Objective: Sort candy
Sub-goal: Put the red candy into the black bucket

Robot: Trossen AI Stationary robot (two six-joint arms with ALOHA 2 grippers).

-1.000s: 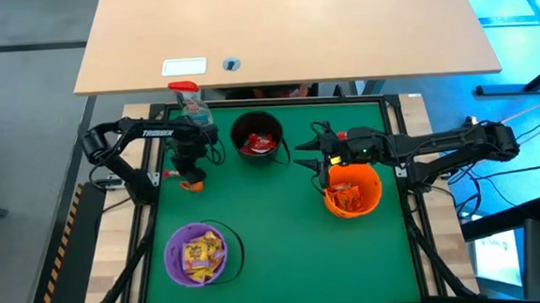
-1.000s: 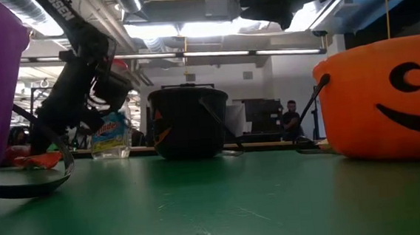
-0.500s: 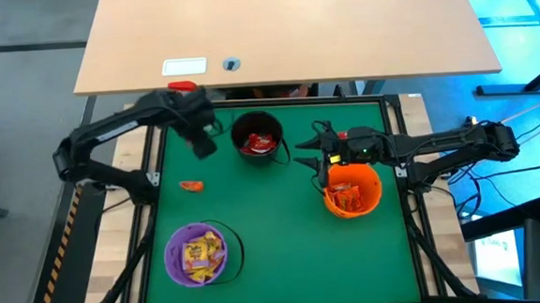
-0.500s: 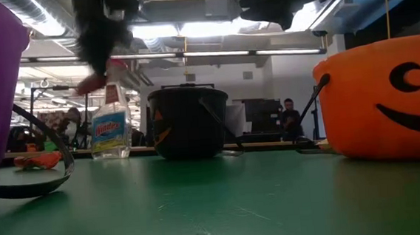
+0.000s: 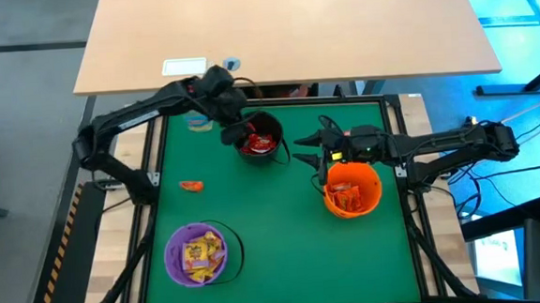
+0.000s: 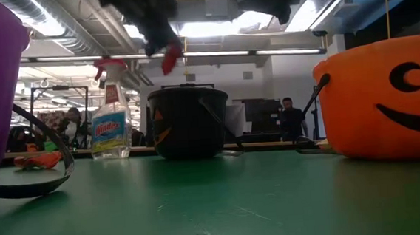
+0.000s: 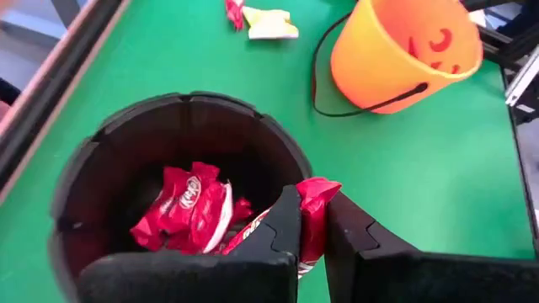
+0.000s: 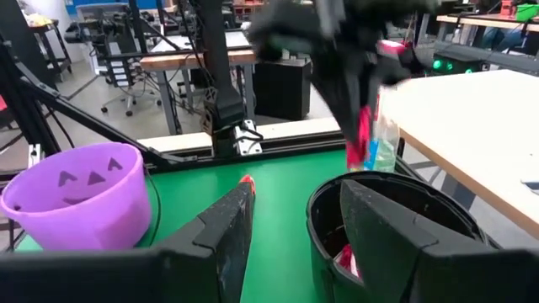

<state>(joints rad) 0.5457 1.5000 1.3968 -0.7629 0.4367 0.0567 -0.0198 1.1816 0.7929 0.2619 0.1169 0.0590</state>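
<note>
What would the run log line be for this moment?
left tool: shut on shiny red wrapped candy | position: above round black plastic bucket | right tool: open, waiting over orange bucket

The high view looks straight down from well above the green-topped table (image 5: 275,236), taking in the whole top. The low view sits at table-top height near the front edge, facing level across it to the room behind. The left wrist view looks steeply down, close over the round black plastic bucket (image 7: 177,168) near the far edge. The right wrist view faces sideways along the far edge towards the left side, low and near. All four share that black bucket; three show the orange pumpkin-faced plastic bucket (image 6: 386,98).
</note>
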